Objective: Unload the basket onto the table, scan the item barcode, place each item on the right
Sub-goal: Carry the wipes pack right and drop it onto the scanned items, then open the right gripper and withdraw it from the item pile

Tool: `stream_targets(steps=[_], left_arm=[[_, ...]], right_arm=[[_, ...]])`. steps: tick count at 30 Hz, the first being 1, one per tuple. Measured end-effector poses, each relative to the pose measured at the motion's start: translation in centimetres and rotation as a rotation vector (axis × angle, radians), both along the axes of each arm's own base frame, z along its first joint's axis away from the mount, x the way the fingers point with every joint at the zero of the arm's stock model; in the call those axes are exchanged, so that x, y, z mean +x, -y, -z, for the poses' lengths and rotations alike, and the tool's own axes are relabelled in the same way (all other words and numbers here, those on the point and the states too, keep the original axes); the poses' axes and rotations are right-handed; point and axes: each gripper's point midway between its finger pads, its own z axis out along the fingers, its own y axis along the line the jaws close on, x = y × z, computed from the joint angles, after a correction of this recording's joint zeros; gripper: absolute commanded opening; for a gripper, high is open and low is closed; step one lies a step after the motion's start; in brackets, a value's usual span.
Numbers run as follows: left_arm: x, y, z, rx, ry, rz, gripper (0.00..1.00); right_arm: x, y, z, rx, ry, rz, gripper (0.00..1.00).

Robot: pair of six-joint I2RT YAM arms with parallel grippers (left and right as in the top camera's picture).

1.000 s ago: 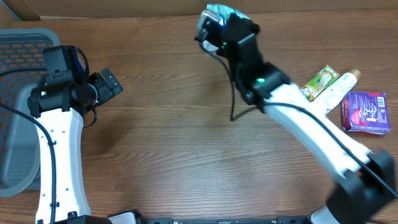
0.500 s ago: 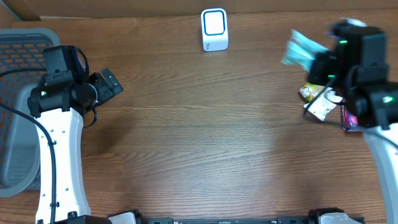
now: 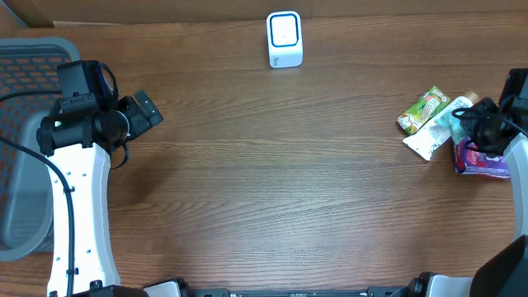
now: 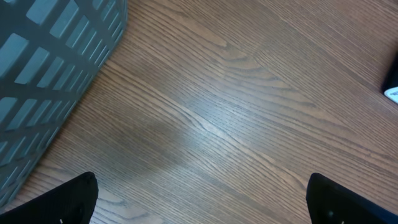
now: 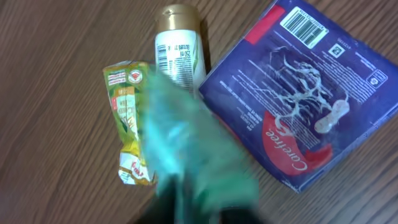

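Teal and smeared by motion, the packet (image 5: 194, 163) hangs over a small heap at the right edge of the bench (image 3: 272, 190). It overlaps a green sachet (image 5: 129, 124) and a white bottle (image 5: 177, 53), with a purple box (image 5: 298, 106) just beside them, barcode side up. The scanner (image 3: 285, 39) stands well apart at the middle of the far edge, and nothing is in front of it.

I judge that no scan is under way. The packet is at the heap rather than the scanner, and whether it has been read cannot be told. The other three lie flat and untouched, and most of the work looks done.

The right gripper (image 3: 481, 124) sits above the heap. Blur hides its fingers, so I cannot tell whether the jaws are apart or pinching the packet. The left gripper (image 3: 142, 111) hovers near the grey basket (image 3: 25, 49) at the left edge. Its fingertips (image 4: 74, 196) are spread wide over bare wood and hold nothing.
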Motion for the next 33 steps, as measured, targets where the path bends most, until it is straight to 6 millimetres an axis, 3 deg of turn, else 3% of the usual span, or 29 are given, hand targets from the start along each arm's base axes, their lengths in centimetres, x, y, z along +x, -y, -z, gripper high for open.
stream_targets(steps=[7, 12, 14, 20, 27, 33], left_arm=[[0.0, 0.0, 0.0, 0.000, 0.000, 0.000, 1.00], [0.0, 0.0, 0.0, 0.000, 0.000, 0.000, 1.00], [0.0, 0.0, 0.0, 0.000, 0.000, 0.000, 0.99], [0.0, 0.0, 0.0, 0.000, 0.000, 0.000, 1.00], [0.0, 0.0, 0.0, 0.000, 0.000, 0.000, 0.99], [0.0, 0.0, 0.0, 0.000, 0.000, 0.000, 1.00]], right_arm=[[1.1, -1.9, -1.2, 0.051, 0.072, -0.127, 0.86], [1.0, -4.1, -5.1, 0.079, 0.197, -0.232, 0.87], [0.6, -5.1, -7.2, 0.077, 0.254, -0.277, 0.94], [-2.0, -9.4, -11.6, 0.068, 0.350, -0.425, 1.00], [-4.1, -14.7, -13.9, 0.061, 0.402, -0.611, 1.00], [-5.3, -17.2, -15.1, 0.031, 0.441, -0.731, 1.00]])
